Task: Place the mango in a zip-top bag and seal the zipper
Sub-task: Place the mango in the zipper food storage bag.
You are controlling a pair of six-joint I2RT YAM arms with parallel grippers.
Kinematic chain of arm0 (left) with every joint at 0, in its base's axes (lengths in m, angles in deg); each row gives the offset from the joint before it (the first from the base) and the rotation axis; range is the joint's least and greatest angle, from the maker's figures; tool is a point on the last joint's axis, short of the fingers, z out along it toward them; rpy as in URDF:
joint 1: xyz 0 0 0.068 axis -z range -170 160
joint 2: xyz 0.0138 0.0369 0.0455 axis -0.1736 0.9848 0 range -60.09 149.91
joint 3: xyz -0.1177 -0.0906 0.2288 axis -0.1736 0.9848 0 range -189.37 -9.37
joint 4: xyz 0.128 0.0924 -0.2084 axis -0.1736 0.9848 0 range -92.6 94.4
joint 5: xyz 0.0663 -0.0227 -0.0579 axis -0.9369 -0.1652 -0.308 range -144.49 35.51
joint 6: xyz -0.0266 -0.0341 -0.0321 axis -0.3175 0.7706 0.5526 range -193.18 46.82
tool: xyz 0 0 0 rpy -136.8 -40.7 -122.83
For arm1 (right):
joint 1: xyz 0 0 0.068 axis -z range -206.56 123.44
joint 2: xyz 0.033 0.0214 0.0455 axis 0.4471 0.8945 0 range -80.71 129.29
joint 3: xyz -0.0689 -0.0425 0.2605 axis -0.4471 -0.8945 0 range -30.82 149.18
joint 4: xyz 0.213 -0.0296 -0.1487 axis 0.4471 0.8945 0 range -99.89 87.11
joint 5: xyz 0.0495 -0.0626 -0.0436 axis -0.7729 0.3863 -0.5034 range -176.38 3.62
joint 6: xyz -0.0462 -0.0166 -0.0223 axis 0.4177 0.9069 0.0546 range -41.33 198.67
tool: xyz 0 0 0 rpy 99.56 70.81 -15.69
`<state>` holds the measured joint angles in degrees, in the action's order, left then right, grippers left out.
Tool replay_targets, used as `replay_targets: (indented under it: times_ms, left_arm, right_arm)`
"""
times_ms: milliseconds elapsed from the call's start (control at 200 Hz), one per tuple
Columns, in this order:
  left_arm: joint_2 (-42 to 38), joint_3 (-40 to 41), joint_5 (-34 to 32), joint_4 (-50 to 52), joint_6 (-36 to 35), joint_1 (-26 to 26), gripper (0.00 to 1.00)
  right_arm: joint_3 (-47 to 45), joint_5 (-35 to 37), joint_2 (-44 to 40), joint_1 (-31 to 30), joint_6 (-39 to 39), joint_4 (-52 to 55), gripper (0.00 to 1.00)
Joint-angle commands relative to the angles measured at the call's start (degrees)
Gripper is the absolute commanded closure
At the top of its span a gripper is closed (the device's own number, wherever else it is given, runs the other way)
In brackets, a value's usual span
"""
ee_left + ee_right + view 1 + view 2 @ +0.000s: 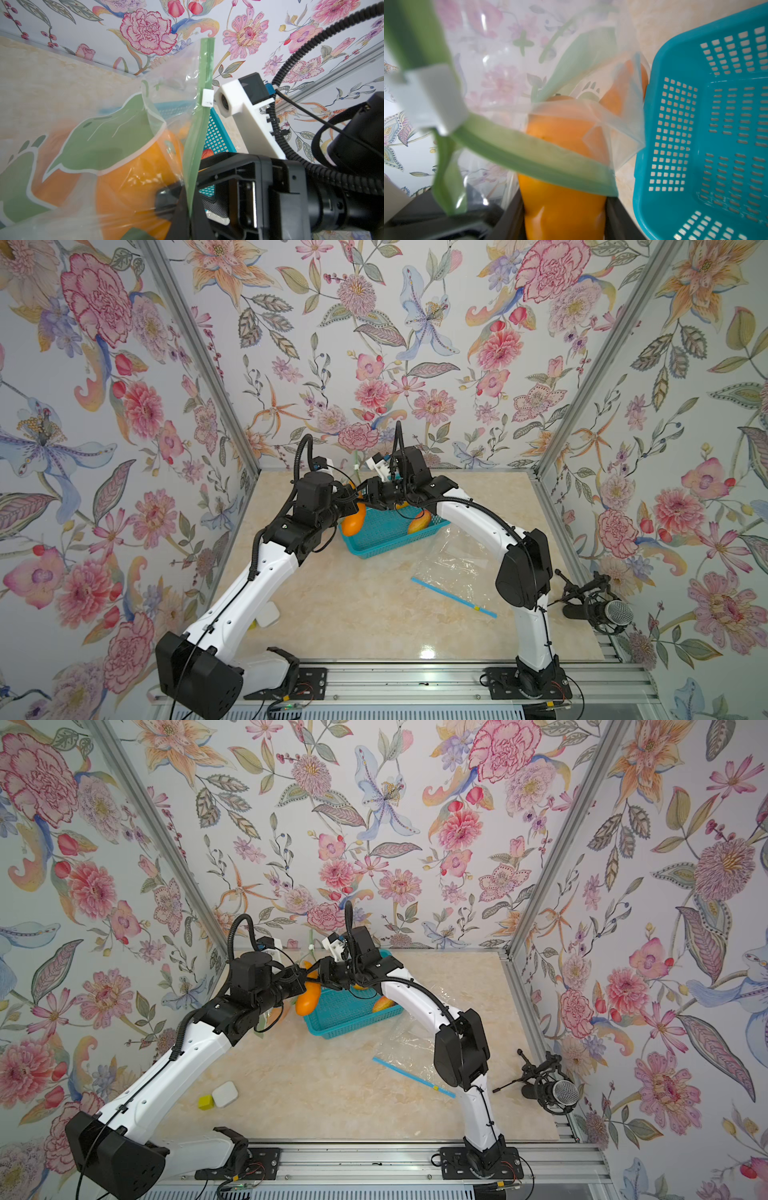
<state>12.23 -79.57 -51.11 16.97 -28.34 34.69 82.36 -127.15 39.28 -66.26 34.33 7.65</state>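
Half of mango (562, 212) behind bag (500, 87)

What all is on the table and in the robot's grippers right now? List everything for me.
mango: one, orange, partly inside the raised bag, beside the basket
other mangoes: at least two, orange-red, in the basket, partly hidden by the right arm
green-zipper bag: one, clear with green print, held up on the left arm's side of the basket
blue-zipper bag: one, clear, flat on the table by the right arm
basket: one, teal, towards the back
yellow block: one, by the left arm
white block: one, beside it
microphone: one, black and silver, right edge
table: one, beige marble
left gripper: shut on the green-zipper bag's zipper strip
right gripper: closed on the mango
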Motion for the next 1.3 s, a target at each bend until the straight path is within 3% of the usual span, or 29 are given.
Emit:
replay_targets:
  times_ms: [0, 170, 375, 510, 641, 766, 886, 1176, 1296]
  left_arm:
    - [-1.97, 2.6, -1.54, 6.16, -1.75, -1.08, 1.0]
    - [-1.24, 6.35, 6.28, -0.36, -0.57, -0.99, 1.0]
    - [0.06, 5.61, 8.88, -1.85, -0.75, -0.45, 1.0]
    - [0.72, 5.23, 11.45, -2.99, 0.04, -0.34, 1.0]
    - [0.34, 5.34, 7.1, -1.48, 0.86, -0.66, 1.0]
    - [-1.55, 6.67, 2.88, -0.32, 3.17, -3.43, 1.0]
    - [-2.44, 7.53, 3.11, -1.2, 5.5, -6.17, 1.0]
    - [-1.82, 8.49, 3.16, -3.74, 10.08, -6.89, 1.0]
    - [-1.83, 8.16, 2.73, -4.01, 10.45, -7.41, 1.0]
  right_arm:
    - [-1.7, -1.5, -4.83, 1.02, -0.17, -4.79, 0.74]
    - [0.38, -2.21, -1.9, -0.46, -1.57, -5.04, 0.74]
    - [2.17, 2.97, 1.94, -2.65, -1.52, -2.75, 0.74]
    - [4.54, 2.98, 4.35, -3.25, -1.32, -2.01, 0.61]
    - [4.55, 3.35, 3.41, -3.77, 0.47, -0.77, 0.41]
    - [-0.47, 5.72, -1.45, -2.59, 2.37, -0.19, 0.35]
    - [-4.07, 6.5, -4.7, -1.86, 2.98, -0.2, 0.27]
    - [-4.81, 6.15, -4.73, -2.67, 2.59, -0.23, 0.28]
    - [-9.32, 9.37, -7.37, -2.47, 3.27, -0.27, 0.25]
